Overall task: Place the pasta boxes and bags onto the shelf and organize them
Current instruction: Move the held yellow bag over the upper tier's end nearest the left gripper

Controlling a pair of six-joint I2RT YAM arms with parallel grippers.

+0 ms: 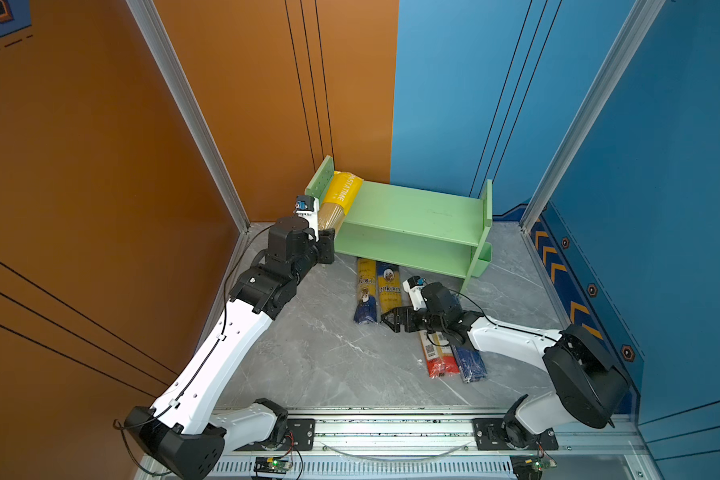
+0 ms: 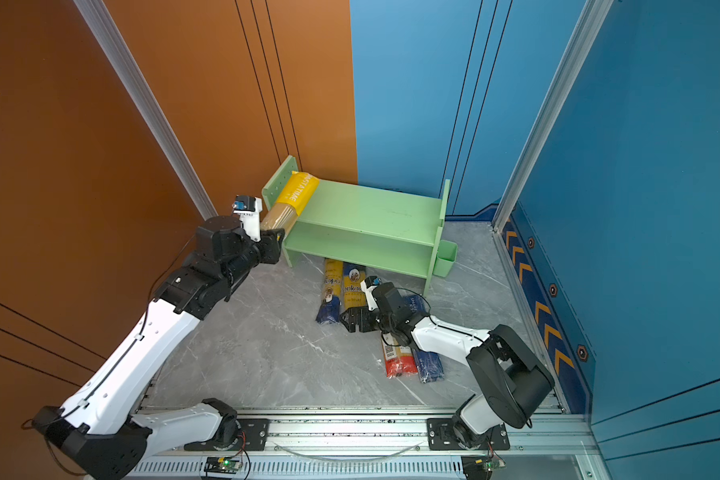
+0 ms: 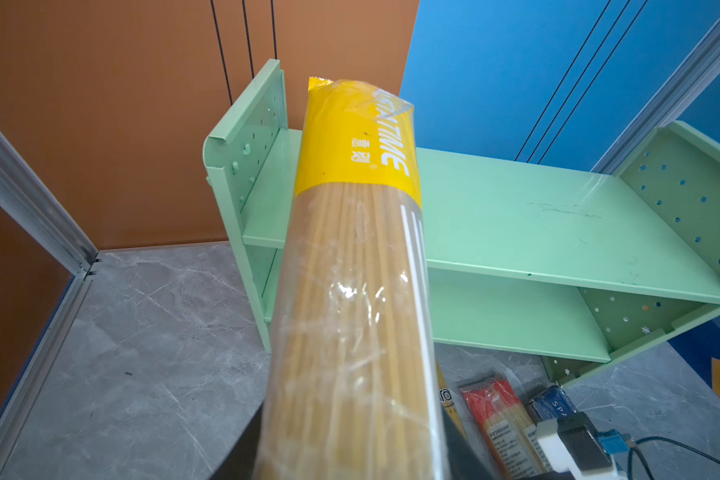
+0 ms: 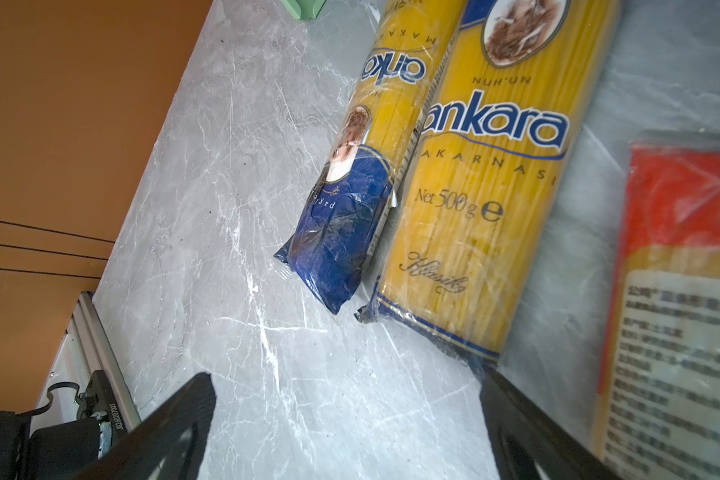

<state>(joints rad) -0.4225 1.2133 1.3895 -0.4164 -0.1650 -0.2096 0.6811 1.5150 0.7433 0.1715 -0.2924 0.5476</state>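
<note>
The light green shelf [image 1: 412,208] [image 2: 362,212] [image 3: 537,216] stands against the back wall. My left gripper [image 1: 325,235] [image 3: 350,457] is shut on the near end of the yellow pasta pack [image 1: 339,197] [image 3: 350,249]. The pack's far end lies over the top tier beside the left side panel. Two blue-and-yellow ankara packs [image 1: 364,291] [image 4: 487,187] lie side by side on the floor before the shelf. My right gripper [image 1: 389,322] [image 4: 346,378] hovers open at their near ends, holding nothing. A red-ended pack [image 1: 439,361] [image 4: 682,291] and a dark blue pack [image 1: 468,365] lie under the right arm.
A small green bin [image 1: 481,259] [image 2: 445,257] hangs on the shelf's right side. Orange and blue walls close in the grey marble floor [image 1: 308,353]. A metal rail [image 1: 391,432] with both arm bases runs along the front edge.
</note>
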